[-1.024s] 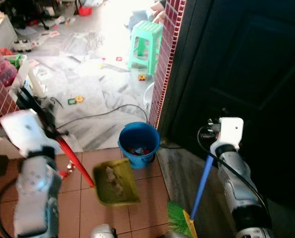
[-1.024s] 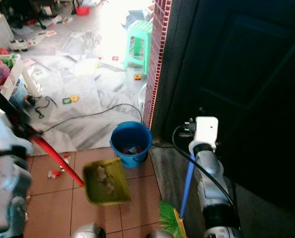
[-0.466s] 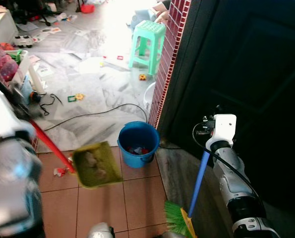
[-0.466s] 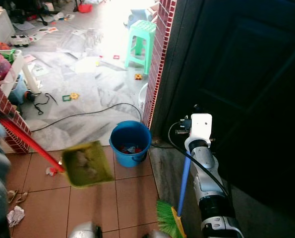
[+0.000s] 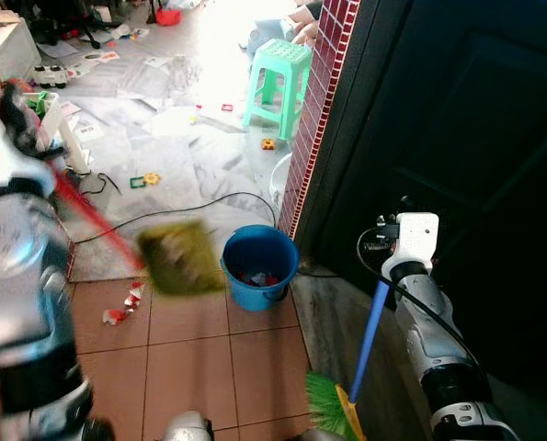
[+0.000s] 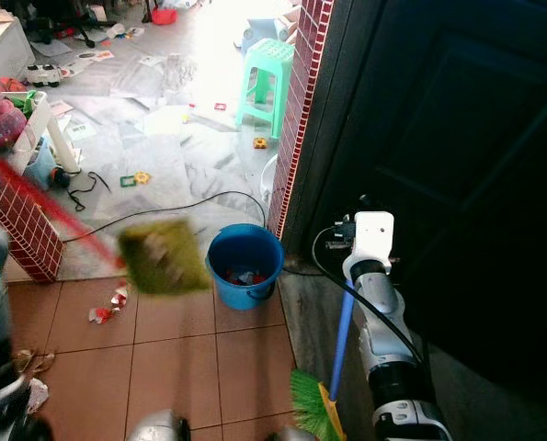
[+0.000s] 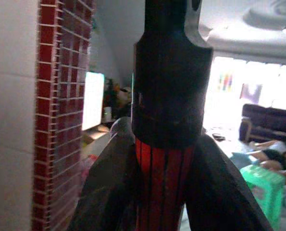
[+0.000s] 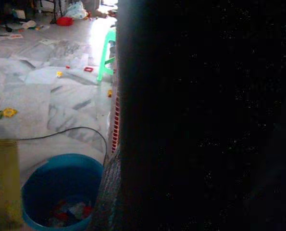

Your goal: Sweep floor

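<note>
**Dustpan raised beside bucket**

Right gripper (image 5: 390, 276) holds blue broom (image 5: 351, 375) upright; finger state cannot be told. Left gripper (image 7: 164, 185) fingers pinch the red handle; blurred yellow-green dustpan (image 5: 175, 256) airborne just left of blue bucket (image 5: 258, 266). Green stool (image 5: 280, 78) beyond.

left end effector (image 7: 164, 192) raised, clamped

Head stereo pair, looking forward and down.
Both wrist views close in; blue bucket (image 6: 245, 265) shared with right wrist.
</note>
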Tool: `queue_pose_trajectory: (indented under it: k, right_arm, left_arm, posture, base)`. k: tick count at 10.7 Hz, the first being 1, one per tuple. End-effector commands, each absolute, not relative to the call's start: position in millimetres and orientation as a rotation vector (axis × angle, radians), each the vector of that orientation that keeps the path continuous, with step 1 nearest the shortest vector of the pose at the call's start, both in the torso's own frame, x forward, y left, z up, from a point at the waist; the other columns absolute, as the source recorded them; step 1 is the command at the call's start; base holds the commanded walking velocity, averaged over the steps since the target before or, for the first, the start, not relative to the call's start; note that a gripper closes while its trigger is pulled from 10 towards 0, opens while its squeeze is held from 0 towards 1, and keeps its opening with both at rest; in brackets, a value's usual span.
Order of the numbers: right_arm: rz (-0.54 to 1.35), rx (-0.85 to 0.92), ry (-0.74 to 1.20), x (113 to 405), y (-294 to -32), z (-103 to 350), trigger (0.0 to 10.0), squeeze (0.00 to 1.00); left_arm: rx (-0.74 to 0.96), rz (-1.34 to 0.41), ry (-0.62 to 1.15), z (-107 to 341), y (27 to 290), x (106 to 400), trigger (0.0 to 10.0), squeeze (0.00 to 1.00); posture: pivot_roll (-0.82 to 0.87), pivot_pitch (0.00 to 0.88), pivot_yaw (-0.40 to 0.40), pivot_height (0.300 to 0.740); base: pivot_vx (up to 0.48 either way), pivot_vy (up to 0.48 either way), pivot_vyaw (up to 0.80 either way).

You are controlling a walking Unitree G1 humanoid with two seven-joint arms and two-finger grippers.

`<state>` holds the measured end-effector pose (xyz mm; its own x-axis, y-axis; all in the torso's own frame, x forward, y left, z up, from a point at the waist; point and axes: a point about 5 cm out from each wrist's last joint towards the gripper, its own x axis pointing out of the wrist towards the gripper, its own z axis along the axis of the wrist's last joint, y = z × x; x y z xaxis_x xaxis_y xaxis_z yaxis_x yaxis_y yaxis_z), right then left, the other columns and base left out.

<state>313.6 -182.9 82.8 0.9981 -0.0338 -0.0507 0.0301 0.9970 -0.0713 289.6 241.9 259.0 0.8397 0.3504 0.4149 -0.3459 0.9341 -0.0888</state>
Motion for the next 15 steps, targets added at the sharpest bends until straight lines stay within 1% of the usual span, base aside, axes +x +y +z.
queue_pose_trajectory:
  k: [1,3,5,7,8,9,15]
  right_arm:
    - [-0.05,-0.095,-0.008,318.0,-187.6,95.5,10.0,0.0]
    - [-0.057,-0.091,-0.017,317.8,-186.5,98.2,10.0,0.0]
    - [-0.069,-0.088,-0.029,315.7,-188.3,100.6,10.0,0.0]
    - [-0.073,-0.105,-0.037,313.1,-189.9,101.8,10.0,0.0]
    - [-0.061,-0.129,-0.041,312.4,-189.2,102.3,10.0,0.0]
    - [-0.067,-0.116,-0.039,311.9,-190.2,101.9,10.0,0.0]
    - [-0.071,-0.106,-0.025,310.7,-191.7,101.1,10.0,0.0]
  left_arm:
    - [-0.019,0.334,-0.534,276.7,234.0,291.5,10.0,0.0]
    - [-0.051,0.29,-0.588,291.4,223.4,310.5,10.0,0.0]
    - [-0.075,0.259,-0.605,295.5,214.8,324.5,10.0,0.0]
    - [-0.086,0.249,-0.605,295.2,211.9,327.6,10.0,0.0]
    - [-0.087,0.245,-0.607,294.2,210.8,329.2,10.0,0.0]
    - [-0.088,0.243,-0.611,293.9,210.4,330.7,10.0,0.0]
    - [-0.085,0.247,-0.622,293.1,212.6,334.6,10.0,0.0]
  posture:
    - [0.0,0.0,-0.049,0.74]
    - [-0.02,0.0,-0.037,0.74]
    - [-0.04,0.0,-0.023,0.74]
    - [-0.05,0.0,-0.013,0.74]
    - [-0.05,0.0,-0.011,0.74]
    - [-0.05,0.0,-0.013,0.74]
    - [-0.05,0.0,-0.018,0.74]
  base:
    - [0.0,0.0,0.0]
    - [0.0,0.0,0.0]
    - [0.257,0.0,0.0]
    - [0.276,0.0,0.0]
    - [0.3,0.0,0.8]
    - [0.33,0.0,0.74]
    - [0.33,0.0,0.0]
